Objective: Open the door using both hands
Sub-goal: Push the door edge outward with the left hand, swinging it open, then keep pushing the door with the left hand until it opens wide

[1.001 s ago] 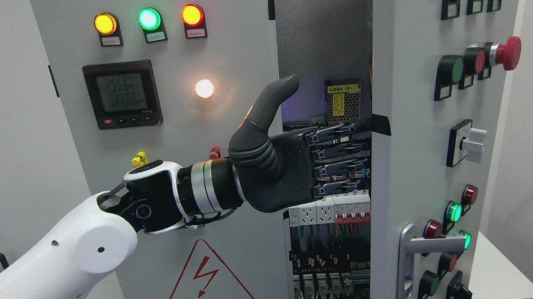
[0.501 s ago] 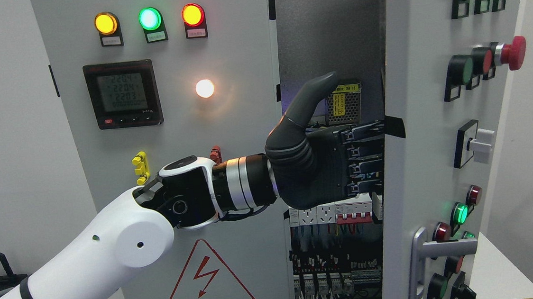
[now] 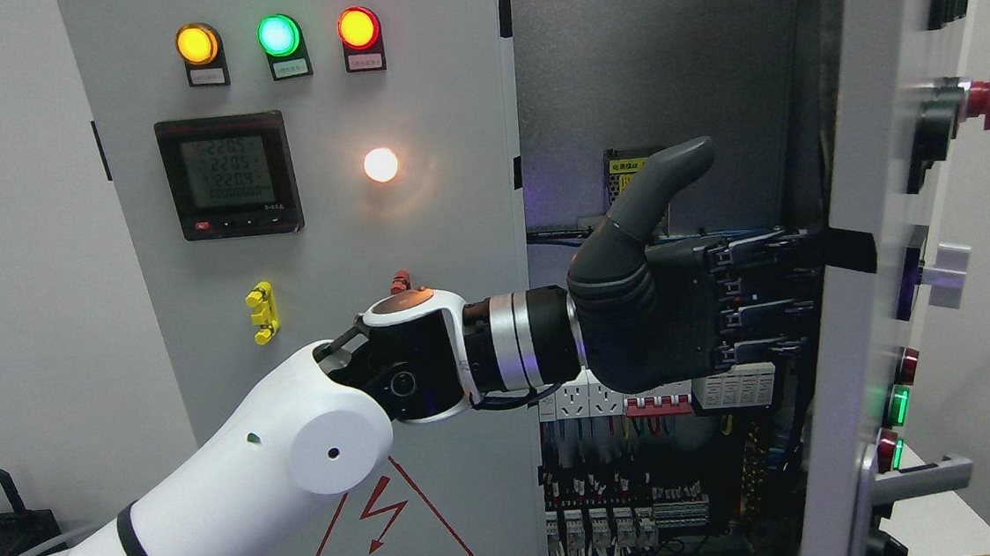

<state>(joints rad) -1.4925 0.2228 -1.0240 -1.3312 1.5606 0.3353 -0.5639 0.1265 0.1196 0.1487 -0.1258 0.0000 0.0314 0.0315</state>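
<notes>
The grey cabinet's right door [image 3: 869, 151] stands swung far out, seen almost edge-on, with its buttons and silver handle [image 3: 926, 476] on the outer face. My left arm reaches across from the lower left. My left hand [image 3: 684, 320], dark grey, is held flat against the inner edge of that door at mid height, thumb pointing up, fingers [image 3: 761, 292] stretched straight and holding nothing. Their tips are hidden behind the door's edge. The left door [image 3: 326, 265] stays closed. My right arm is not in view.
The open cabinet shows a grey back plate [image 3: 655, 62], a yellow-labelled power supply, sockets, breakers and wiring [image 3: 618, 489] below the hand. The left door carries four lamps, a digital meter [image 3: 228, 175] and a red warning triangle [image 3: 392, 542]. A white wall lies at the left.
The left hand has travelled to the right, pushing the right door's edge with it. The door has swung much wider, so more of the cabinet's inside shows.
</notes>
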